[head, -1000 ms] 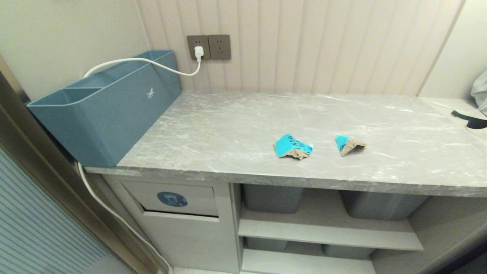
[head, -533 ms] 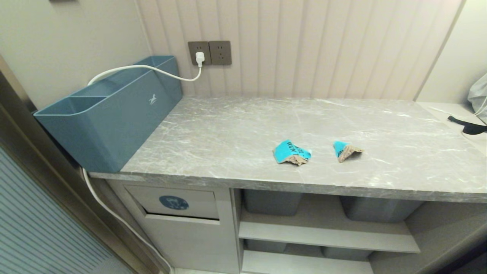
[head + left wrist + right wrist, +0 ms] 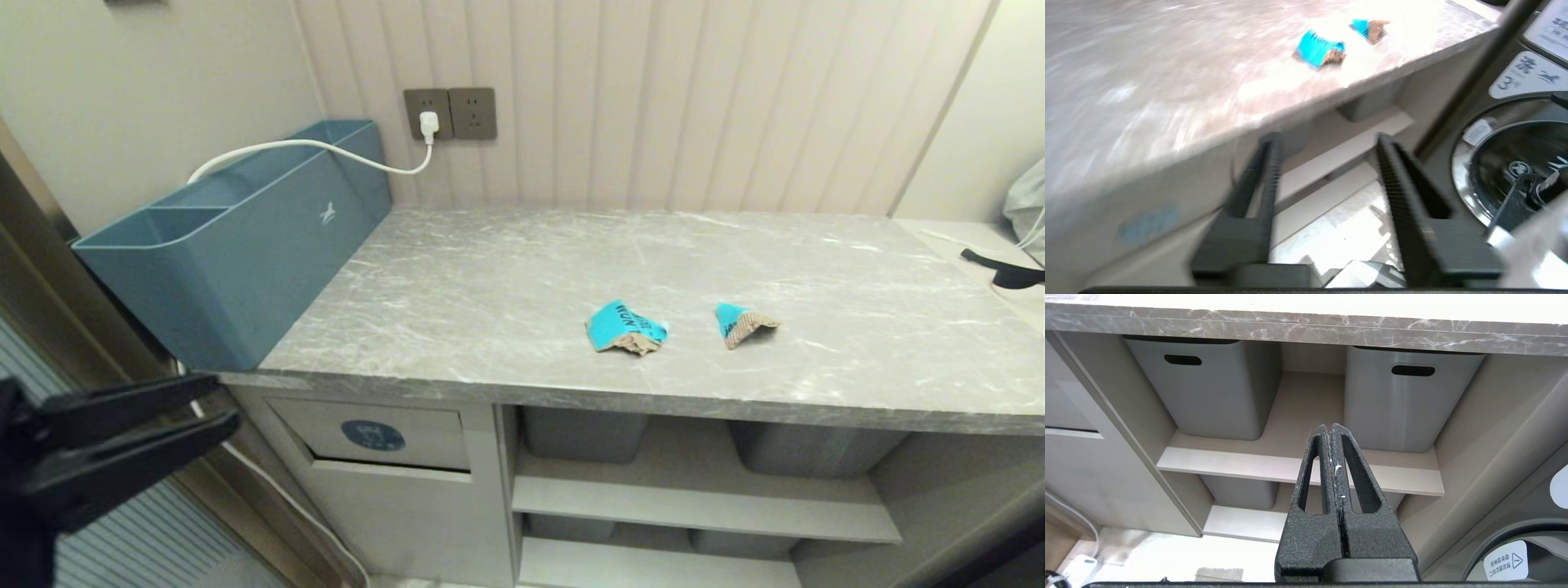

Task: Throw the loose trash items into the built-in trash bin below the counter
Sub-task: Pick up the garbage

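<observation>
two scraps on the surface, left gripper empty

on the grey marble surface (image 3: 506, 278) lie two cardboard scraps, side by side but apart, near the front edge. the larger scrap (image 3: 625, 326) shows a turquoise face with dark lettering too small to read; the smaller scrap (image 3: 741, 322) sits to its right, with its ribbed tan side showing. below the surface at the left end, the trash bin flap (image 3: 371, 433) carries one round blue sticker (image 3: 373, 435) with a white icon. the left gripper (image 3: 208, 404) hangs low at the left, beside the flap and touching nothing, jaws partly apart and empty. the right gripper (image 3: 1330, 430) is pressed closed, empty, facing two grey tubs (image 3: 1208, 388) on a shelf. one blue-grey divided box (image 3: 237, 245) with a white logo stands at the left end.
</observation>
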You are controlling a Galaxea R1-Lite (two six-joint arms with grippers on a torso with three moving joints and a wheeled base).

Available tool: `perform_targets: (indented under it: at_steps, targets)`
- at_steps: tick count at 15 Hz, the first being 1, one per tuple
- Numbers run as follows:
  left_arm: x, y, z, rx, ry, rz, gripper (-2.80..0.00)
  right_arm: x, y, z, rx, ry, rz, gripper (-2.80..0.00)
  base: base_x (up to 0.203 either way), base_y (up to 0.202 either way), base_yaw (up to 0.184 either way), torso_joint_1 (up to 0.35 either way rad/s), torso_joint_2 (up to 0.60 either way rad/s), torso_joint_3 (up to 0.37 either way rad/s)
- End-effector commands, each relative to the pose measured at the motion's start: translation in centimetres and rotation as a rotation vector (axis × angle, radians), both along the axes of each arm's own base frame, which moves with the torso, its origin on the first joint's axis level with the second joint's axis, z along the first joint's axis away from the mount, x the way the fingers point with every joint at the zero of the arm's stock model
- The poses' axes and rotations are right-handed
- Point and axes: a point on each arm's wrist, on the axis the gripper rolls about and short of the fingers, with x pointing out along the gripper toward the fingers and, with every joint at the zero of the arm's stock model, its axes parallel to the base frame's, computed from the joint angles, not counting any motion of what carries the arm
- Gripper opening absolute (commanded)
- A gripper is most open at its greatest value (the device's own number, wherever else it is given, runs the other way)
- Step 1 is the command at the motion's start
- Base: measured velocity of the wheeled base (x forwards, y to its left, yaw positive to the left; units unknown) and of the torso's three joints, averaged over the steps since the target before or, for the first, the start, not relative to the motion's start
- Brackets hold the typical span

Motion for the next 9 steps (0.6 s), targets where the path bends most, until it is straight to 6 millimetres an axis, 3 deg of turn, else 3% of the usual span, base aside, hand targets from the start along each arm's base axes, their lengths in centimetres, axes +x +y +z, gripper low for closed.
perform_targets:
  at_steps: [1, 5, 9]
  targets:
    - [7.5, -3.4, -1.9, 0.045, 0.145, -0.081, 0.00, 0.0, 0.0, 0.0, 0.000, -0.001, 0.000, -2.80, 0.000, 0.000, 0.000, 0.000, 0.00, 0.000]
    - [14.5, -11.5, -2.2, 0.102, 0.071, -0.118, 0.00, 0.0, 0.0, 0.0, 0.000, -0.001, 0.000, -2.80, 0.000, 0.000, 0.000, 0.000, 0.00, 0.000]
    - [18.6, -16.0, -3.3, 0.170, -0.022, -0.135, 0.00, 0.0, 0.0, 0.0, 0.001, -0.001, 0.000, -2.80, 0.000, 0.000, 0.000, 0.000, 0.00, 0.000]
